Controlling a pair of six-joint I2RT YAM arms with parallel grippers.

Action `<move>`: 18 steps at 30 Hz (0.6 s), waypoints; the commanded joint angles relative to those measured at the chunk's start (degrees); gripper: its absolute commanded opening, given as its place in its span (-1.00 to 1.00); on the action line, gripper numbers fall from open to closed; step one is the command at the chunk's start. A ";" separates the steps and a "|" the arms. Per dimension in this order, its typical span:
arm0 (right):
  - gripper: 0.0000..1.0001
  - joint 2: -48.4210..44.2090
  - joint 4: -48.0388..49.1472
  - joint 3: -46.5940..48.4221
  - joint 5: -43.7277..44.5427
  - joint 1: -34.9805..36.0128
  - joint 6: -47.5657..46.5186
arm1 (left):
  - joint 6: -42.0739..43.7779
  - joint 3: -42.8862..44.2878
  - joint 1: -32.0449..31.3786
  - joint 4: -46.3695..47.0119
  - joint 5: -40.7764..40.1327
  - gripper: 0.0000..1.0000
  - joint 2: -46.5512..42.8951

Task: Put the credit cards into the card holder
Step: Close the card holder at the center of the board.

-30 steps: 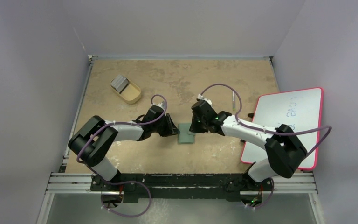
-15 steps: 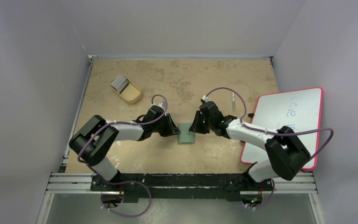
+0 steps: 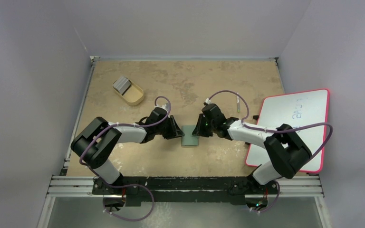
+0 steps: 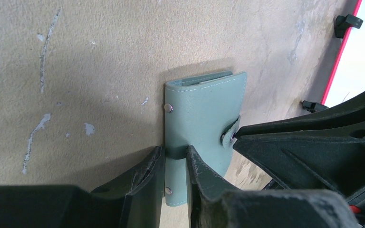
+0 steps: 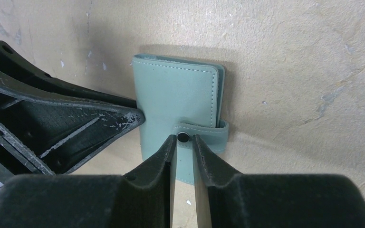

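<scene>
Mottled tan table [image 3: 228,78], card holder [image 3: 190,137] shut at centre frame. Left jaws pinch its spine edge; right jaws nearly pressed together at the snap strap [image 5: 209,133], grip I cannot tell. Soft, light leather: I'd take the strap, gently.

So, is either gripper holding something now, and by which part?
One clearly grips the card holder: the left gripper pinches its riveted spine edge, the right gripper is at its strap's snap, but whether it grips I cannot tell.
</scene>
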 commanded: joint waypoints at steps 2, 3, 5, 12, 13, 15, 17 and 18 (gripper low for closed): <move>-0.60 1.01 2.59 -0.33 -1.74 -0.44 1.17 | 0.50 0.85 0.20 0.94 0.22 -0.56 0.72; -0.60 1.18 2.85 -0.35 -1.86 -0.44 1.29 | 0.51 0.84 0.18 0.91 0.22 -0.56 0.78; -0.61 1.45 3.37 -0.50 -2.24 -0.46 1.55 | 0.55 0.84 0.19 0.91 0.22 -0.56 0.78; -0.63 2.19 4.36 -0.77 -3.32 -0.62 2.00 | 0.59 0.79 0.17 0.95 0.30 -0.57 0.75; -0.63 2.18 4.22 -0.75 -3.37 -0.62 1.87 | 0.59 0.75 0.20 0.91 0.26 -0.57 0.80; -0.65 2.12 3.64 -0.53 -3.41 -0.62 1.51 | 0.53 0.75 0.17 0.91 0.20 -0.57 0.87; -0.66 2.13 2.38 -0.23 -2.90 -0.62 1.20 | 0.48 0.81 0.17 0.99 0.22 -0.57 0.96; -0.66 2.24 1.58 0.01 -2.39 -0.62 1.06 | 0.48 0.77 0.18 0.99 0.28 -0.57 0.96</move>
